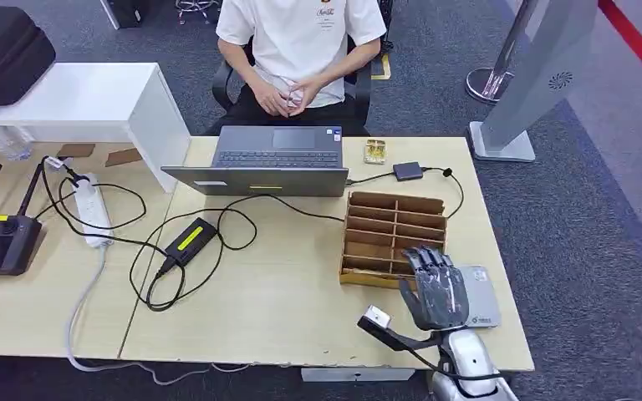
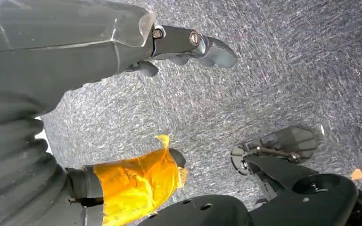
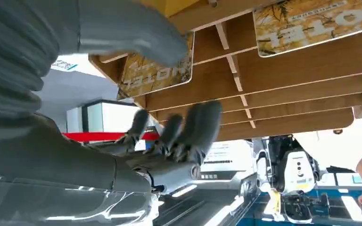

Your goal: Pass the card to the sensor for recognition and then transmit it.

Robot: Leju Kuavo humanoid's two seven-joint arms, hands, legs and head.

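Surface: pale wooden desk [image 1: 284, 309], laptop behind.
Right hand [image 1: 435, 288]: fingers spread, empty, at brown slotted wooden rack [image 1: 393, 234].
Cards: printed hotel card [image 3: 158, 70] sits in rack.
Sensor: grey flat reader [image 1: 481, 305] just beside rack.
Advice: pinch one card edge squarely.

My right robot hand [image 1: 433, 288] covers part of the grey sensor [image 1: 478, 305], and I can read "HOTEL" on the cards [image 3: 156, 73].
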